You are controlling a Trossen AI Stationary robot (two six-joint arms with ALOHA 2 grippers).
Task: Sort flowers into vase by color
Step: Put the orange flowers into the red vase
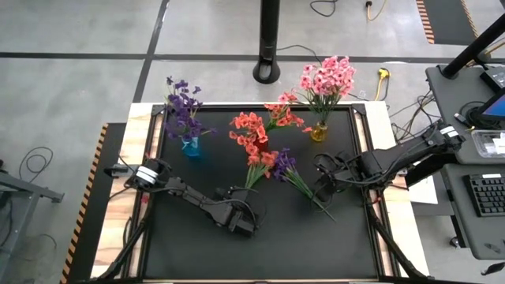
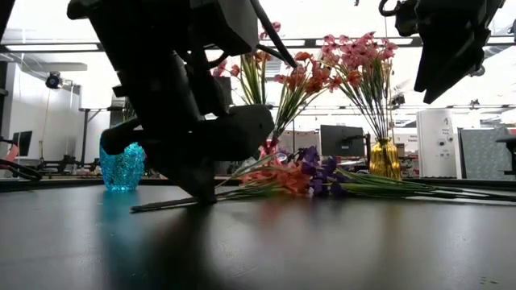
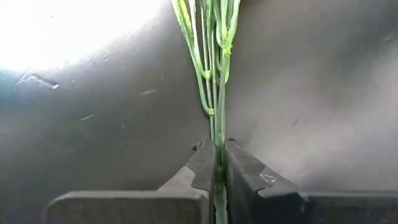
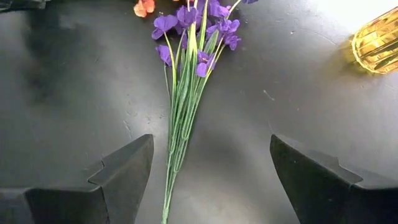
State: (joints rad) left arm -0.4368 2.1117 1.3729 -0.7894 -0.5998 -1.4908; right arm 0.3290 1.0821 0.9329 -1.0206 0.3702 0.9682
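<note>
Left gripper (image 3: 219,171) clenched on coral sprig (image 1: 260,162) stem, mat centre. Right gripper (image 4: 208,171) spread wide above purple sprig (image 4: 186,74) lying right of it. Risk: thin stem slipping; lift dragging touching purple blossoms.

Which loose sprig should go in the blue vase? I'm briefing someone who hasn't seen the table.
Start at the black table mat, then find the two sprigs lying flat at its middle, below the standing vases. Take the purple sprig, on the side of the right gripper, whose jaws are open above its stem. Its neighbour is coral-red, with its stem pinched in the left gripper.
</note>
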